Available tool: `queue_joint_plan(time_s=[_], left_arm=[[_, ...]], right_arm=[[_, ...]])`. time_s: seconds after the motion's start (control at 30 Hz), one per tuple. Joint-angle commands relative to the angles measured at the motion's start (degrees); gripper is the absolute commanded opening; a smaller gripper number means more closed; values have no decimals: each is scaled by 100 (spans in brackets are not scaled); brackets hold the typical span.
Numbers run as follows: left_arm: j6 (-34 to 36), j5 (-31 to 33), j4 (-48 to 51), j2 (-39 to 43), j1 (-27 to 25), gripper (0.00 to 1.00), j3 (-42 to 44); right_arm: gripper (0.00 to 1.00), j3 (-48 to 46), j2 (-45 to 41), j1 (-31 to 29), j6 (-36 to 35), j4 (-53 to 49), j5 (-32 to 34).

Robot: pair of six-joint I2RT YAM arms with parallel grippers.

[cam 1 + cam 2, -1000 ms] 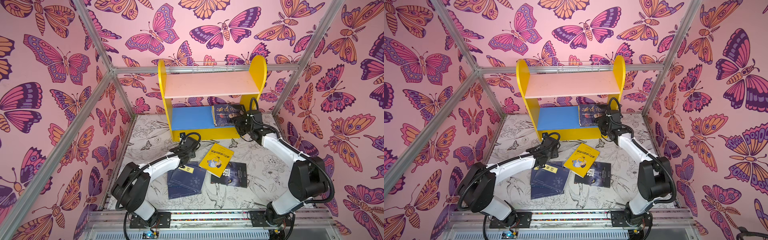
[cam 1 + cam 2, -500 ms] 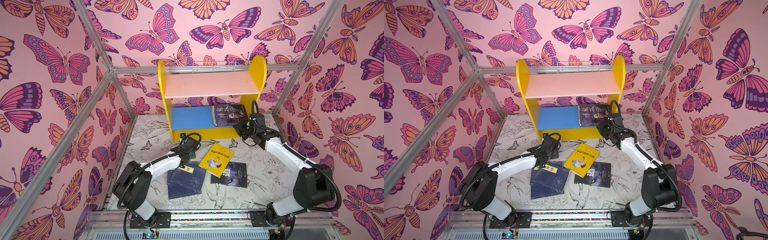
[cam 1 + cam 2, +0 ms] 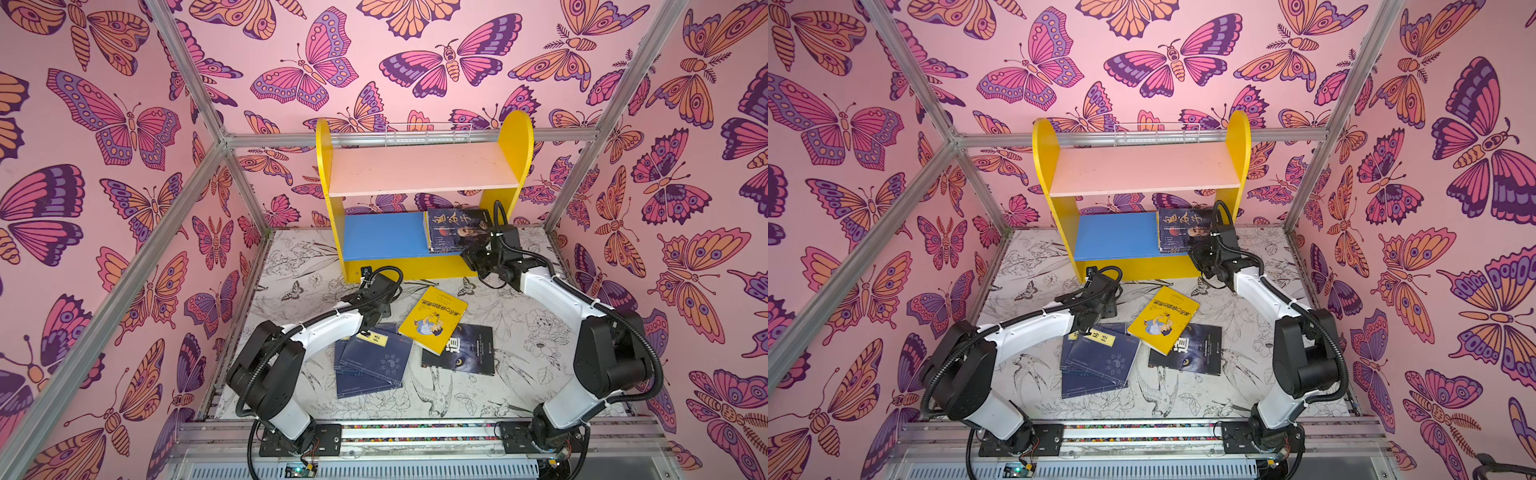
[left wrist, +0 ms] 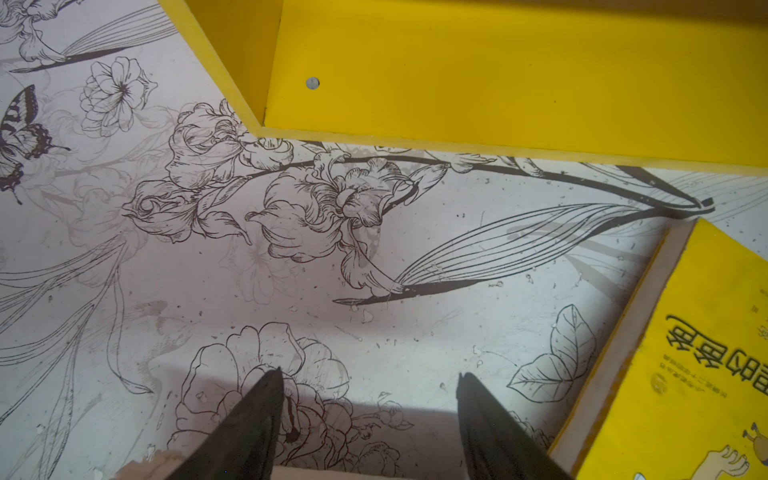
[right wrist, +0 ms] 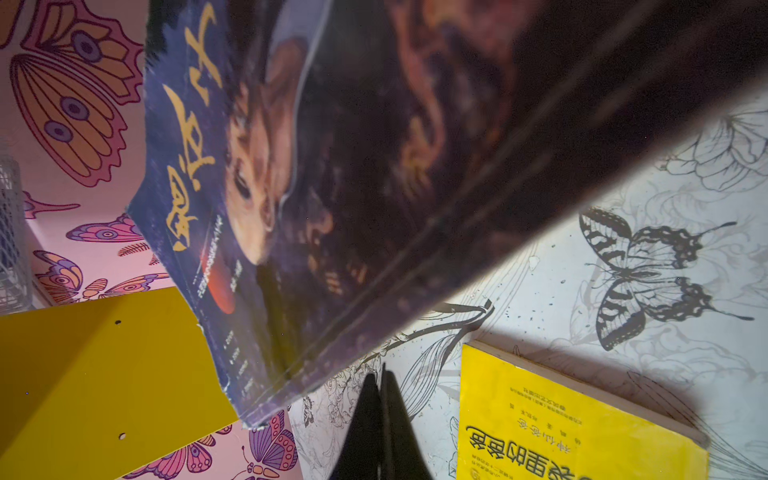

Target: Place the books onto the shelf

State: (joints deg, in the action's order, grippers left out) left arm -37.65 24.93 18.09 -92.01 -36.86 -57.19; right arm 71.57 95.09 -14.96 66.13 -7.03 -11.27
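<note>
shelf [image 3: 424,166]: rear centre | book stack [image 3: 455,228]: lower board [image 3: 382,237], right end | loose books [image 3: 432,320]: table [image 3: 519,324], before shelf

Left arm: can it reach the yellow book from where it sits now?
Probably yes. The left hand is open beside the yellow book, only bare mat between them; nothing lies on the book.

Pink butterfly walls [image 3: 374,62]; aluminium frame [image 3: 270,140]; floral-sketch floor [image 3: 519,374].

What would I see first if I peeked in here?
The pink walls covered in big butterflies jump out first. Next comes the yellow shelf at the back, with a stack of dark books on its blue lower board. A bright yellow book lies in front of it.
</note>
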Motion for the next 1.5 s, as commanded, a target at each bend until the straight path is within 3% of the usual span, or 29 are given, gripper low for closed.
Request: queue_joint_plan(time_s=[0.0,0.83,1.47], left_arm=[[-45,56,149,-92,14,68,-108],[-35,-46,222,-242,76,67,-213],[29,-243,218,-355,83,66,-319]], right_arm=[[3,335,130,36,-66,-40,-45],[0,1134,603,215,-691,-720,90],[0,1775,1038,274,-931,-952,-230]])
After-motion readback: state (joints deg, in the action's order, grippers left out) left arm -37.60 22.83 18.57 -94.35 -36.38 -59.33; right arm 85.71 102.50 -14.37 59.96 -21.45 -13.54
